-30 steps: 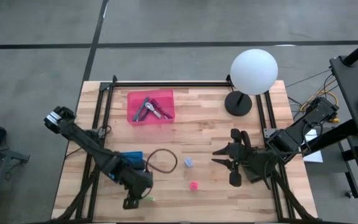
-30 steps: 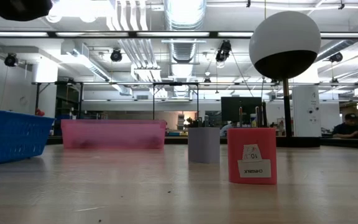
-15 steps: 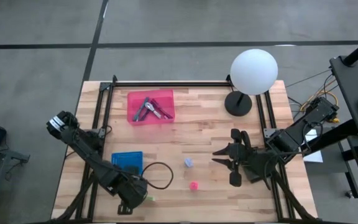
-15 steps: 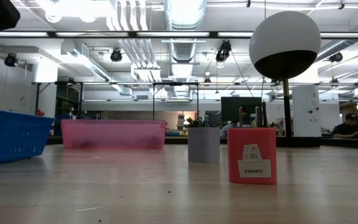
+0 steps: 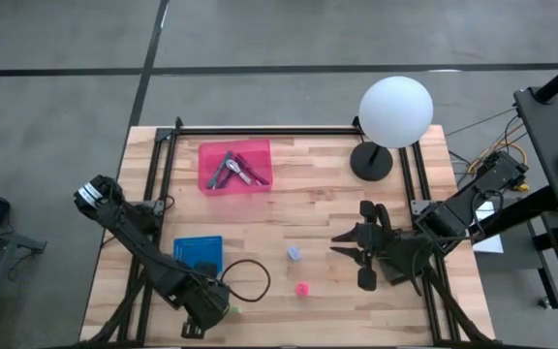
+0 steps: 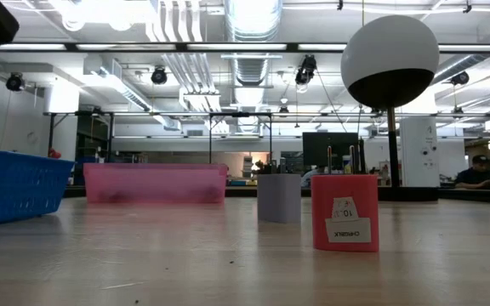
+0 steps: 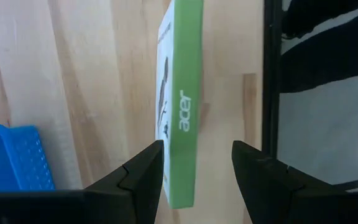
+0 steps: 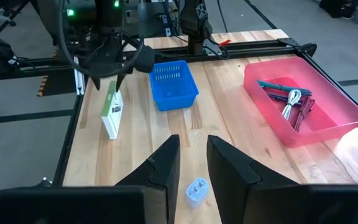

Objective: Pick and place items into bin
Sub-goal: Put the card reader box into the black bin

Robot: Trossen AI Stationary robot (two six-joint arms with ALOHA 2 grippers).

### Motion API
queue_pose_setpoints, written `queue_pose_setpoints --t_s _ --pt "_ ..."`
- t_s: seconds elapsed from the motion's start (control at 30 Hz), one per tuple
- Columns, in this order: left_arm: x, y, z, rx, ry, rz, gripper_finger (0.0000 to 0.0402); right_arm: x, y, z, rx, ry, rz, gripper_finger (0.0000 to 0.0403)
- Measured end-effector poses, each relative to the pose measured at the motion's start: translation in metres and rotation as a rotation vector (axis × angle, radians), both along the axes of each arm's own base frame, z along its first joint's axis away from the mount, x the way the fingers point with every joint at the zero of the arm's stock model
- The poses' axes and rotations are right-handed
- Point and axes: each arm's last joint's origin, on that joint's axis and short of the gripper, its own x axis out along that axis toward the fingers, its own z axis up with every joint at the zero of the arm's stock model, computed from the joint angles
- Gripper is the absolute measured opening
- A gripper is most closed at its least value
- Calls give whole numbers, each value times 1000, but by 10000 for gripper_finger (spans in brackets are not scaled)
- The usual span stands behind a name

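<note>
A flat green-and-white box (image 7: 182, 106) marked "acer" stands on its long edge near the table's near edge (image 5: 231, 310) (image 8: 112, 107). My left gripper (image 7: 197, 144) (image 5: 204, 315) is open above it, pointing down, with one finger on each side of the box's end. A pink bin (image 5: 235, 167) (image 8: 300, 106) holds several bundled cables. A lavender block (image 5: 294, 253) (image 8: 196, 190) and a pink block (image 5: 302, 289) (image 6: 344, 212) rest on the table. My right gripper (image 5: 337, 245) (image 8: 192, 140) waits mostly shut, right of the blocks. My left gripper straddles the near end of the green-and-white box (image 7: 178, 186) from above, fingers across its thin width. One finger (image 7: 148, 171) lies close against the white face. Whether it touches cannot be told. The box stays on the table on its edge.
A blue basket (image 5: 199, 254) (image 8: 174, 84) sits just beyond the left gripper, with a black cable loop (image 5: 250, 276) beside it. The white globe lamp (image 5: 395, 111) (image 6: 390, 51) stands at the far right corner. Black frame rails (image 5: 158, 184) run along the table's sides.
My left arm has swung off the blue basket toward the table's near edge, leaving the basket uncovered. Its gripper now stands over the green box. The cable loop has shifted with it. The right arm and the blocks have kept still.
</note>
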Motion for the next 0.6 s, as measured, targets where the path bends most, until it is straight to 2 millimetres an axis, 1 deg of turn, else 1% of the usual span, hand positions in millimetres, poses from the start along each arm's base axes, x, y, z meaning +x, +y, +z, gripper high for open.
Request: queue_pose_setpoints --t_s 0.23,0.4,0.5,0.6 --pt "5 -5 -21 54 57 3 173 -1 -1 -1 -9 12 -1 73" --pt "9 -9 -35 86 91 4 172 -1 -1 -2 -14 18 0 68" --pt "10 -10 -39 97 100 -1 154 -1 -1 -2 -14 18 0 64" --pt "10 -9 -39 97 99 -3 115 -1 -1 -2 -14 18 0 64"
